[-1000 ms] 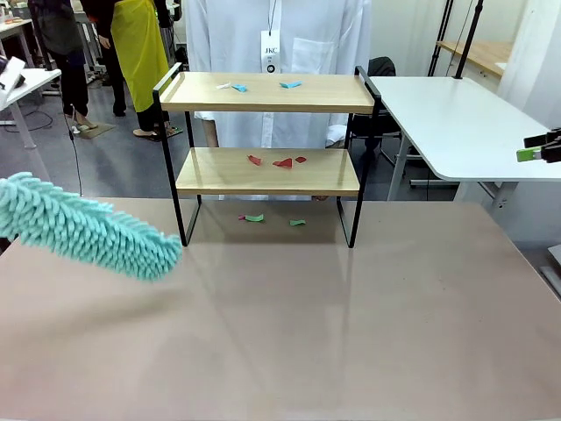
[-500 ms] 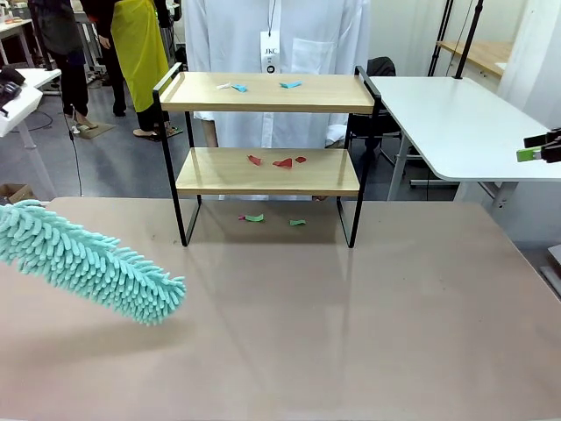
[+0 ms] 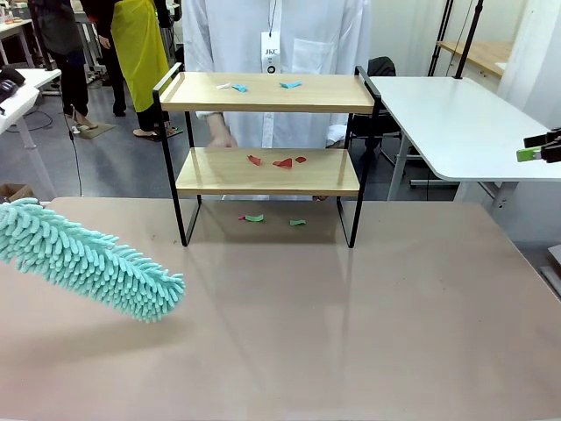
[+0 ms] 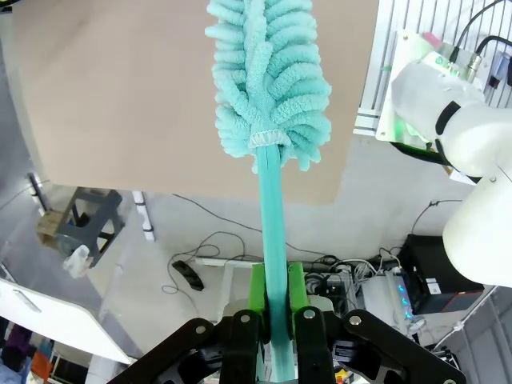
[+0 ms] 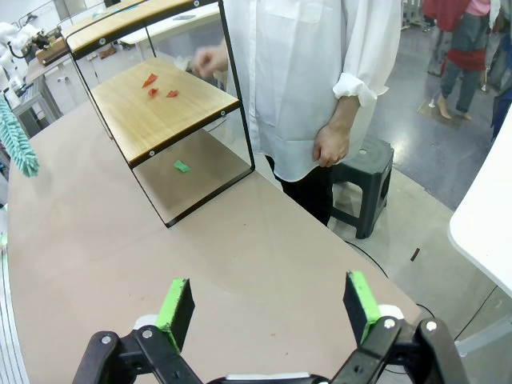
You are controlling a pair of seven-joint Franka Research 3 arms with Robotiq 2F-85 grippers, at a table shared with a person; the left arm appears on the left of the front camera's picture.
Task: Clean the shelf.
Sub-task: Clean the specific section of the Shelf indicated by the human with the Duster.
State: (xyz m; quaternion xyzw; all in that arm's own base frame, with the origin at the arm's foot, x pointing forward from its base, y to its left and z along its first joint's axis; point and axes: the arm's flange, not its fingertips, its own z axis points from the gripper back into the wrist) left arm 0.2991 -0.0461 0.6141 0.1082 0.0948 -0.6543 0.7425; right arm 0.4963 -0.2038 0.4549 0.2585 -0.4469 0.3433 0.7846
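The shelf [image 3: 324, 92] stands at the far middle of the tan table, and its lower board [image 5: 160, 120] also appears in the right wrist view. Blue scraps [image 3: 289, 84] lie on its top board, red scraps [image 3: 282, 162] on the lower board, and green scraps [image 3: 254, 217] on the table beneath. A fluffy teal duster [image 3: 88, 259] hangs over the table's left side, tip pointing right. My left gripper [image 4: 273, 280] is shut on the duster's teal handle [image 4: 272, 216]. My right gripper [image 5: 270, 300] is open and empty, off the table's right edge [image 3: 536, 151].
A person in a white coat [image 3: 272, 53] stands behind the shelf, one hand [image 3: 219, 139] raised behind its left post. A white table [image 3: 456, 123] stands at the back right. A dark stool [image 5: 364, 192] sits by the person. The tan tabletop [image 3: 351, 333] is bare in front.
The duster has dropped lower and slid a little toward the near edge. The person's hand has come up behind the shelf's left side. The right gripper has not moved.
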